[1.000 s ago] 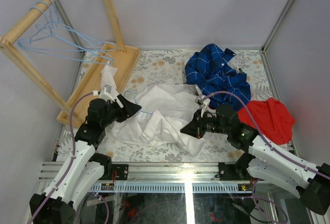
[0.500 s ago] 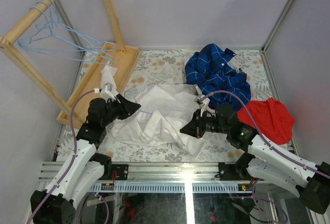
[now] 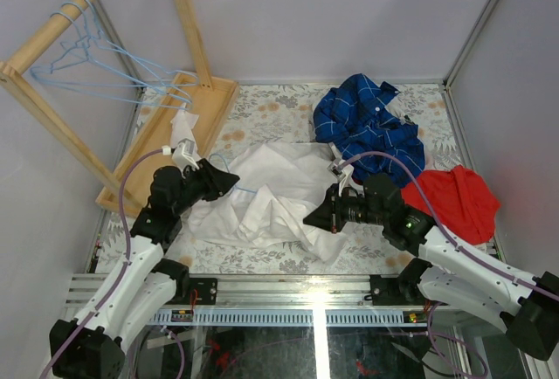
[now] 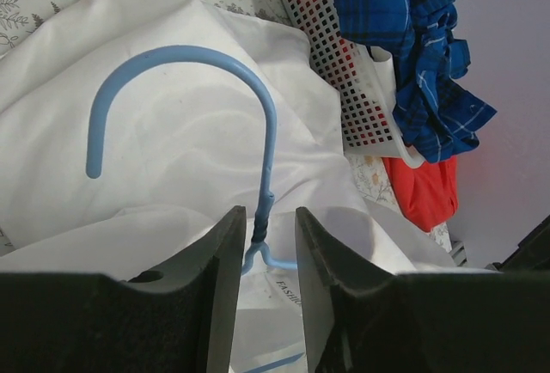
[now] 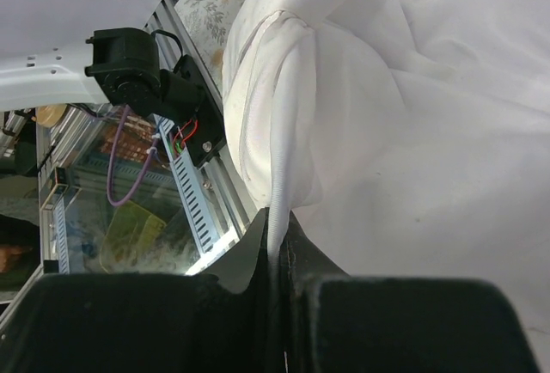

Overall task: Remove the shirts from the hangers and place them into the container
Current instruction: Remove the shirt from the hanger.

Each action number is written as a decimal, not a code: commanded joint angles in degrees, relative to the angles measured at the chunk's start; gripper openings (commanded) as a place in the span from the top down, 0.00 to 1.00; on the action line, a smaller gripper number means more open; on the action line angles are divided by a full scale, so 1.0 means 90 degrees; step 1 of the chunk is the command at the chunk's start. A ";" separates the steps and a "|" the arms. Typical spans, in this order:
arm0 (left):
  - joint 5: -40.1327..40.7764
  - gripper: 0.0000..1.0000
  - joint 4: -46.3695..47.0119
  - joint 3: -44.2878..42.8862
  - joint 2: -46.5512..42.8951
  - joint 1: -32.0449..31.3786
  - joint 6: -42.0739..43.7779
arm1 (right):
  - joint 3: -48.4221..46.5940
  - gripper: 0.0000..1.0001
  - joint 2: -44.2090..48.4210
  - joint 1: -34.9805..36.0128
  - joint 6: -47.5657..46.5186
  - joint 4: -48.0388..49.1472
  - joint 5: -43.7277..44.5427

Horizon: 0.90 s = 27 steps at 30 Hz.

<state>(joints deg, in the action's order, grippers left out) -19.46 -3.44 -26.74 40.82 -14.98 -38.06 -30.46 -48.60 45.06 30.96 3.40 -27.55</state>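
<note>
Lab test cell, aluminium frame, white walls

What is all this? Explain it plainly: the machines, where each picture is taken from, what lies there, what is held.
These are two robot arms at the edge of a table. One picture looks down from above; the others come from a camera on each wrist. On the table lie a white shirt, a basket with a blue checked shirt, and a red cloth. The left pincer stands open around the neck of a blue hanger. The right pincer is shut on a fold of the white shirt.
</note>
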 commanded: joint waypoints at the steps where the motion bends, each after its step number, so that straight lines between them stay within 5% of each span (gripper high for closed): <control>1: 0.0265 0.74 0.0388 0.0093 0.0054 -0.0179 0.0236 | -0.0317 1.00 -0.0010 0.0028 0.0079 0.0238 -0.0303; 9: 0.0632 0.99 0.0229 0.0038 -0.0150 -0.0286 0.0373 | -0.0356 0.99 0.0028 0.0035 0.0102 0.0204 -0.0301; 16: 0.0895 1.00 -0.0345 -0.0259 -0.0705 -0.0286 0.0597 | -0.0454 0.49 0.0329 0.0032 -0.0120 -0.0013 0.0016; 27: 0.1525 1.00 -0.1733 -0.0769 -0.1243 -0.0286 0.1718 | -0.1652 0.34 0.0306 0.0033 -0.1692 -0.1093 0.0759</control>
<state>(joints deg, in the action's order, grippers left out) -8.78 -15.57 -31.97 30.81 -17.28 -27.62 -38.28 -44.64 45.06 23.73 -3.62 -23.14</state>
